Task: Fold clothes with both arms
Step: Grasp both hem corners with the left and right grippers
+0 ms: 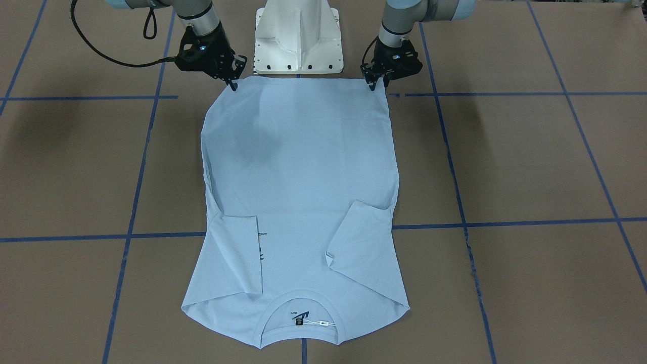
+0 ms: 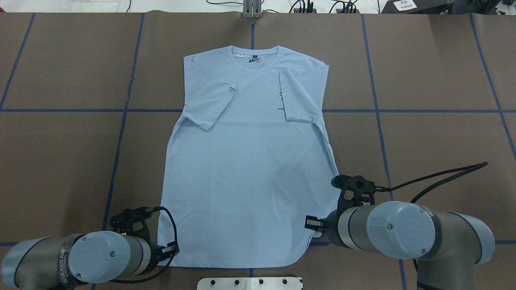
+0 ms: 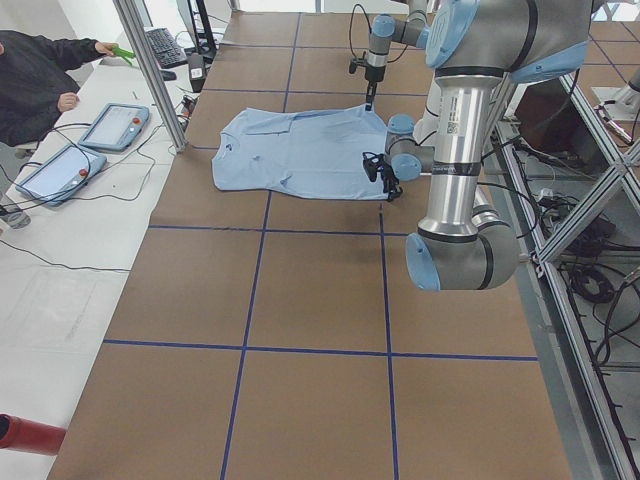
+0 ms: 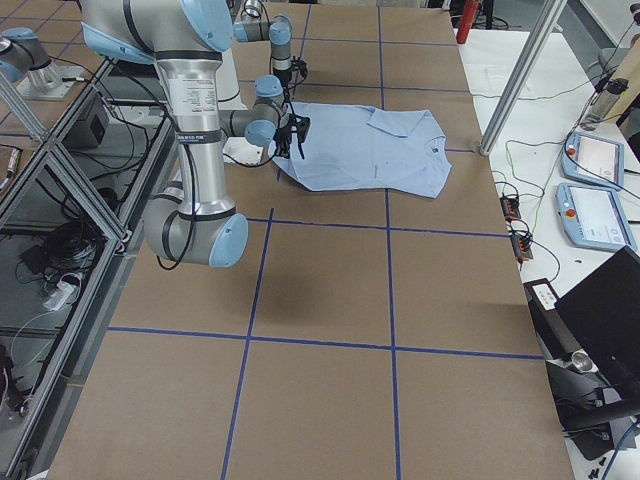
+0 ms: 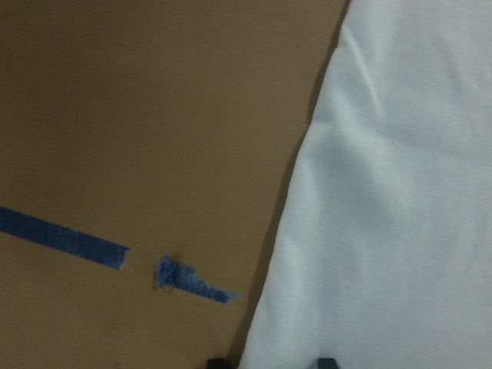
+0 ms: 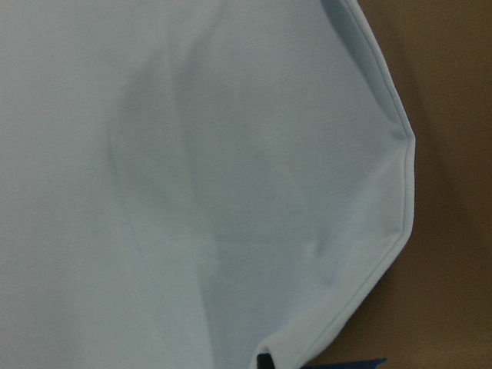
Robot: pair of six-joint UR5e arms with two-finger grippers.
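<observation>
The pale blue T-shirt lies flat on the brown table, chest up, with its collar away from the robot. Both sleeves are folded in over the chest, and the black neck label shows. My left gripper stands at one hem corner. In the left wrist view its fingertips are apart, astride the shirt's edge. My right gripper is at the other hem corner. Its tips meet on the hem, and the cloth rises to them.
The white pedestal base stands just behind the hem. Blue tape lines cross the brown table top. A black cable loops beside the right arm. An operator and tablets are beyond the table's far side.
</observation>
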